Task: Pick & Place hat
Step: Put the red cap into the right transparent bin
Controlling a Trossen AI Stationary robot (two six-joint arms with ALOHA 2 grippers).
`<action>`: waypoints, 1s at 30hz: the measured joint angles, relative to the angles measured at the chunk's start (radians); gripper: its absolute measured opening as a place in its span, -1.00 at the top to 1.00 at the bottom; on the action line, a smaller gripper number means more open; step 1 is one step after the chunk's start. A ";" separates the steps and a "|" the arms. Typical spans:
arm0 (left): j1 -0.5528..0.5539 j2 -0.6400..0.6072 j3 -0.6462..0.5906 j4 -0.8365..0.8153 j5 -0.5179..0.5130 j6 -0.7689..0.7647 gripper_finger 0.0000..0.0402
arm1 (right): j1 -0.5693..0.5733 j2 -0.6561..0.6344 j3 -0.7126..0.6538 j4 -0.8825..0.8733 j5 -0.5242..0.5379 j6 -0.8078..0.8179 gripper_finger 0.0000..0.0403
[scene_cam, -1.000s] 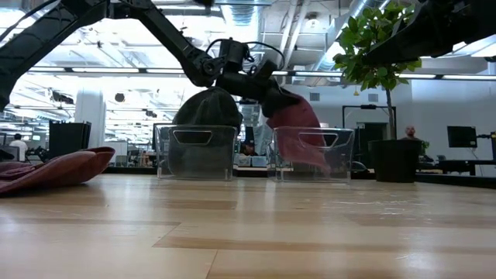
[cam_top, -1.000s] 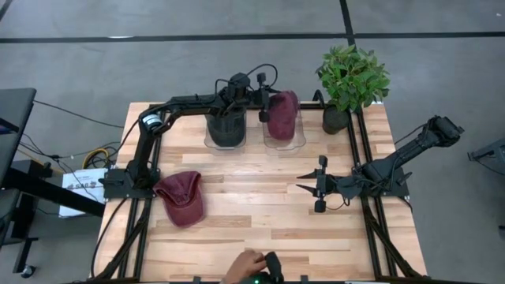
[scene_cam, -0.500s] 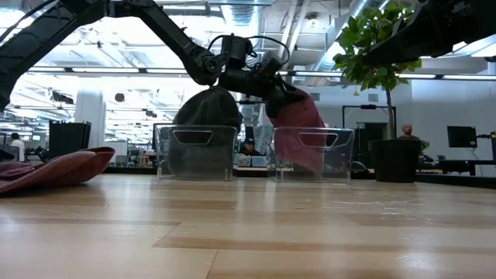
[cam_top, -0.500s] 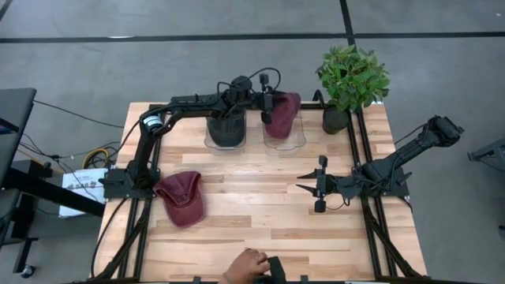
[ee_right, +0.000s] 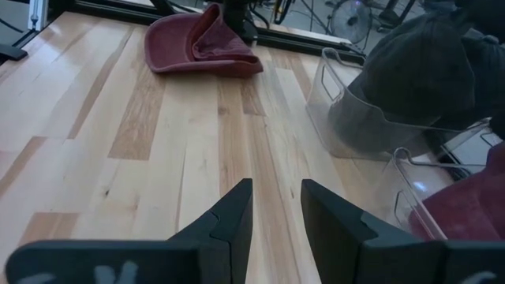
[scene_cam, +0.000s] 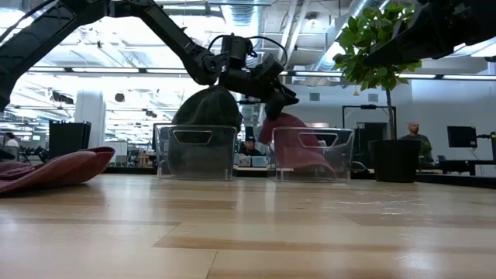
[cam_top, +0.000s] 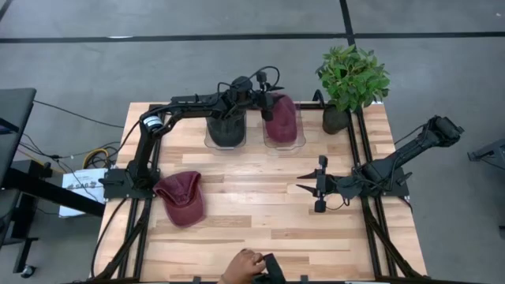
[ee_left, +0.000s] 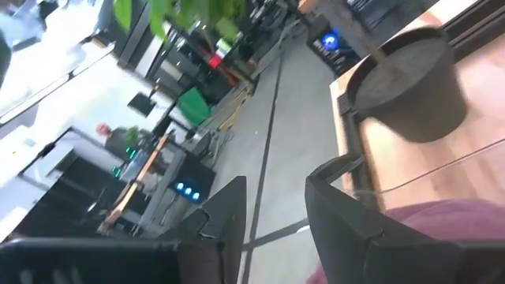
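A maroon hat (cam_top: 282,117) lies in the right clear bin (cam_top: 286,143) at the table's far side, its top bulging above the rim (scene_cam: 288,122). My left gripper (cam_top: 267,101) hovers level just above and left of it, open, with nothing between its fingers (ee_left: 274,180); the hat's cloth (ee_left: 450,229) shows beside one finger. A dark hat (cam_top: 226,128) fills the left clear bin (scene_cam: 195,151). A second maroon hat (cam_top: 181,197) lies flat on the table at the near left. My right gripper (cam_top: 301,186) waits open at mid-right (ee_right: 276,189).
A potted plant (cam_top: 351,79) stands at the far right corner, close to the right bin. A person's hand (cam_top: 246,264) rests at the near edge on a dark device. Bare wood lies between the bins and the near edge.
The maroon hat hung from my left gripper, draped over the right bin's front. It has come off the fingers and sunk into the bin. My left gripper has rolled about its own axis and stays above the bin.
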 joint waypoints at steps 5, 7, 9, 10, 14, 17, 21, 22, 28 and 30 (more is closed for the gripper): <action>-0.020 -0.019 0.000 -0.004 -0.023 -0.032 0.36 | 0.000 0.000 0.000 -0.001 0.000 0.002 0.50; -0.037 -0.043 -0.002 -0.005 -0.023 -0.062 0.36 | 0.000 0.000 0.000 0.000 0.000 0.002 0.50; -0.059 -0.091 -0.002 -0.030 -0.029 -0.128 0.36 | 0.001 0.000 0.000 -0.001 0.000 0.002 0.50; -0.071 -0.129 -0.002 -0.056 -0.036 -0.177 0.36 | 0.001 0.000 0.000 0.000 0.000 0.004 0.50; -0.136 -0.313 0.001 -0.272 -0.053 -0.392 0.36 | 0.002 0.000 0.000 -0.002 0.000 0.018 0.50; -0.213 -0.447 0.003 -0.536 -0.127 -0.491 0.36 | 0.002 0.000 0.000 -0.001 0.000 0.021 0.50; -0.339 -0.558 0.000 -0.871 -0.345 -0.603 0.37 | 0.002 0.000 0.000 -0.001 0.000 0.036 0.50; -0.373 -0.580 0.000 -0.943 -0.397 -0.636 0.38 | 0.002 0.000 0.000 -0.001 0.000 0.037 0.50; -0.562 -0.631 -0.002 -1.373 -0.604 -1.061 0.45 | 0.002 0.000 0.000 -0.002 -0.002 0.054 0.50; -0.622 -0.646 -0.023 -1.445 -0.636 -1.210 0.46 | 0.005 0.000 0.000 -0.004 -0.006 0.066 0.50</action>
